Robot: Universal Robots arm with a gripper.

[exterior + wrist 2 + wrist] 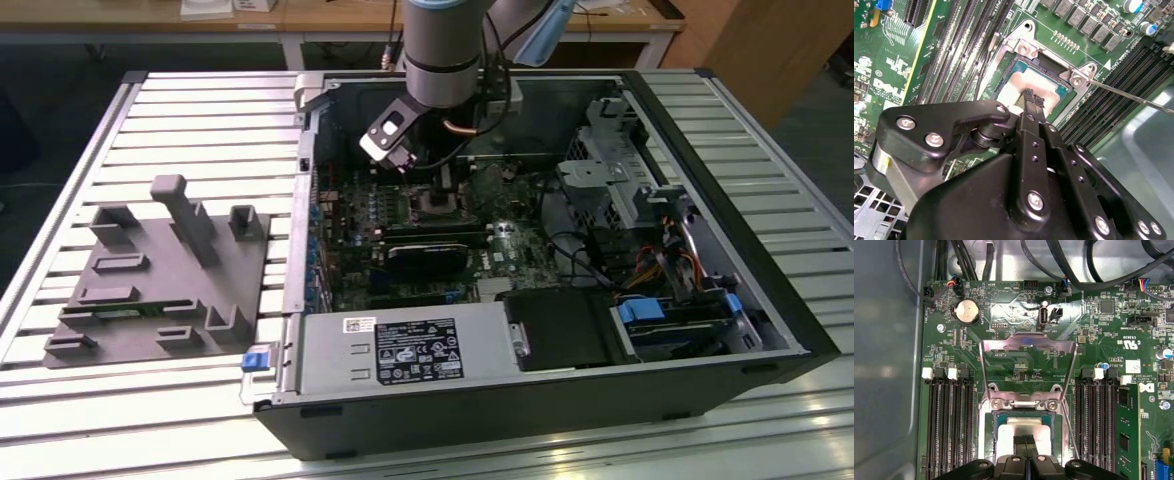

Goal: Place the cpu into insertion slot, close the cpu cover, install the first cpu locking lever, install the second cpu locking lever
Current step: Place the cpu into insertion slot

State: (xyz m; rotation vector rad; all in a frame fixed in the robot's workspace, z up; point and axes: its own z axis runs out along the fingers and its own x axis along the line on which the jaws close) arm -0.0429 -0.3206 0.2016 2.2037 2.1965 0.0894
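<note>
Both tips of the pincer (1024, 441) were clenched together, empty, resting on the cpu (1021, 426), which lay flat in the insertion slot (995, 422). We judged this seated it; the cpu cover (1004, 343) stood raised, leaving access.

Slatted metal table (200, 110), pale wooden workbench (334, 20) behind it

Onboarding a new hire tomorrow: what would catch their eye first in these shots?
The arm reaching down into the open computer case in the exterior view. In the first wrist view, the shut pincer sits over the cpu lying in the insertion slot, with the cpu cover standing open.
</note>
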